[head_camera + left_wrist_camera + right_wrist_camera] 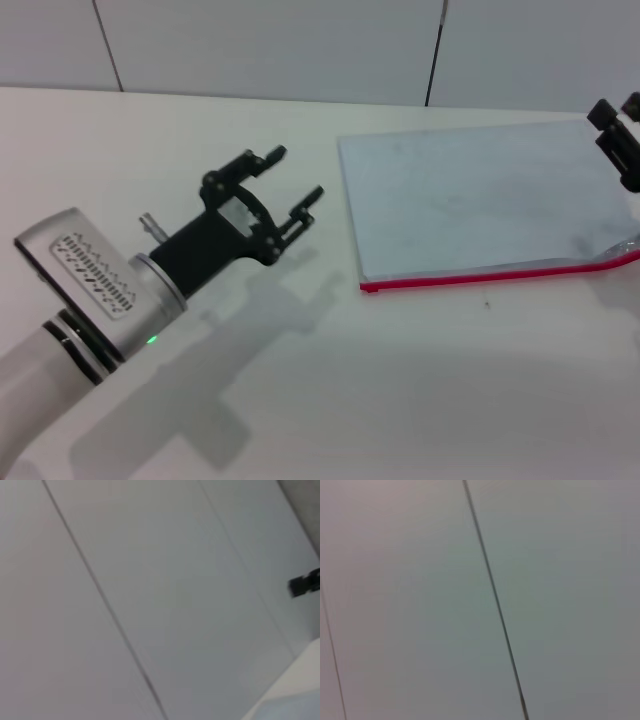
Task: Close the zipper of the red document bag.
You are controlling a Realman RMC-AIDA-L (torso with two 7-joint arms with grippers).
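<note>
Now we see the red document bag (pixel 480 205) lying flat on the white table (pixel 330 380), and we take it as our landmark. Its zipper (pixel 500 272) runs along the long edge nearest the robot, a thin red strip that lifts slightly at the right end; we cannot make out the slider.

Our left gripper (pixel 292 190) hovers over the table just left of the bag, near its left short edge but not touching it. Its fingers (pixel 305 200) stand well apart, with nothing between them.

Our right gripper (pixel 615 135) sits at the bag's far right corner, mostly cut off by the frame edge; we cannot tell how its fingers stand.

Behind the bag rises a pale panelled wall (pixel 420 605), which fills both wrist views.
</note>
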